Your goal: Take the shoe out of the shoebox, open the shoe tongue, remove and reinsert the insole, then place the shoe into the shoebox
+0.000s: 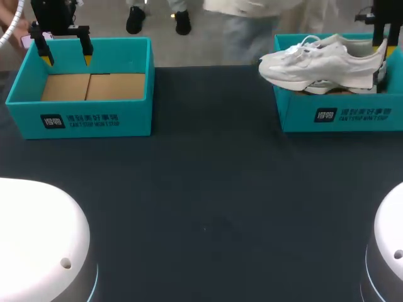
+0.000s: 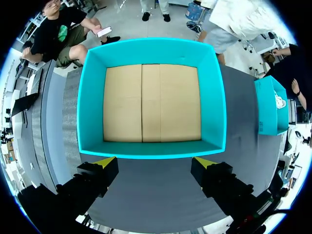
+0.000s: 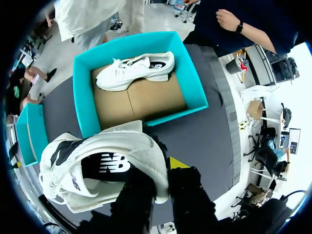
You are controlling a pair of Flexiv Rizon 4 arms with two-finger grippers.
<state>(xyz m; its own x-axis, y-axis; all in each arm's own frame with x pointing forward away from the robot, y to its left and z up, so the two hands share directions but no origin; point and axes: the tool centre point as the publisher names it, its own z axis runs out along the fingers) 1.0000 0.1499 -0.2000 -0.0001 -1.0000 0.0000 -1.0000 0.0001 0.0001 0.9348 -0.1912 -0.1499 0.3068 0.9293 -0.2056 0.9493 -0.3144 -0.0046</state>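
Clamps the right end effector (image 3: 163,187) on the heel of the white shoe (image 3: 102,165), above the right shoebox (image 1: 340,116) holding a second shoe (image 3: 136,70). Holds the left end effector (image 2: 155,162), spread apart, over the left shoebox (image 2: 151,148).

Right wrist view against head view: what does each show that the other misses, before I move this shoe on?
Only the right wrist view: the whole of the second shoe lying on the cardboard floor of the right shoebox, and the dark inside of the held shoe. Only the head view: the left gripper, jaws open, above the empty left shoebox. Both: the right gripper shut on the held shoe's heel, raised by the right shoebox, and both teal boxes.
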